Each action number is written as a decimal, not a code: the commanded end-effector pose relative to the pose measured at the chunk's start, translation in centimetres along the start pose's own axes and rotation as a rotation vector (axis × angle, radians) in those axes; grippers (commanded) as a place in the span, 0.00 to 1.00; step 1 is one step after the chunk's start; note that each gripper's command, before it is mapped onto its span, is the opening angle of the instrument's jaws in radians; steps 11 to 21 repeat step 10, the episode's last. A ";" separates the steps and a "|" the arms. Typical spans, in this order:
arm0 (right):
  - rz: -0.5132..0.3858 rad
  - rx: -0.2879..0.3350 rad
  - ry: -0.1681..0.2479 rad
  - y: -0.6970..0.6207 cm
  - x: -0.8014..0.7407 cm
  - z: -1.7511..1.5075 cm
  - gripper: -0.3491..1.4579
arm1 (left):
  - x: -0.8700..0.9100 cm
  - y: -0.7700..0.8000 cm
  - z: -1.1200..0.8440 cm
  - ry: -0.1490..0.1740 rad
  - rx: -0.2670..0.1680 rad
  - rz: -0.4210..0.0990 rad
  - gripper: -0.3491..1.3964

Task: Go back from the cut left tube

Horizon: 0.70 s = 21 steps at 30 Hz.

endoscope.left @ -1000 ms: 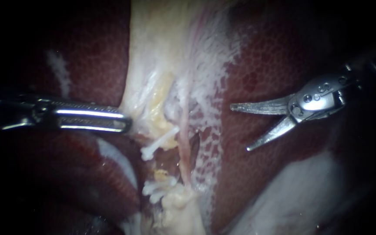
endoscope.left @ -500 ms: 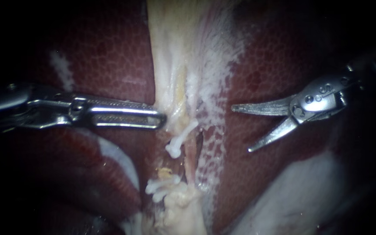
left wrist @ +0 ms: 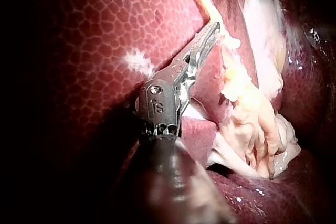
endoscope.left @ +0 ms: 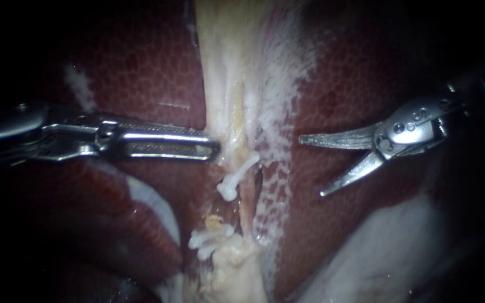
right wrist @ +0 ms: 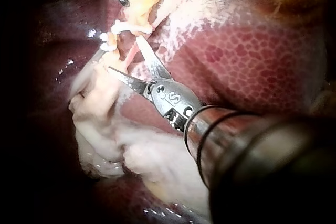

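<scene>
Right instrument: blades spread wide, gripping nothing, over bare liver, well apart from the tube.
Left instrument: jaws closed on the edge of the pale tissue band.
Cut left tube: clipped upper stump just beside the left jaws' tip, long axis slanting, free end pointing down-left. Clipped lower stump lies below it, a gap between them.
</scene>
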 end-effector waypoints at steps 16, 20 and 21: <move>0.000 -0.001 0.000 0.00 0.00 0.00 0.92 | -0.01 -0.01 -0.01 0.000 0.000 0.000 0.00; 0.000 -0.001 0.000 0.00 0.00 0.00 0.92 | -0.01 -0.01 -0.01 0.000 0.000 0.000 0.00; 0.000 -0.001 0.000 0.00 0.00 0.00 0.92 | -0.01 -0.01 -0.01 0.000 0.000 0.000 0.00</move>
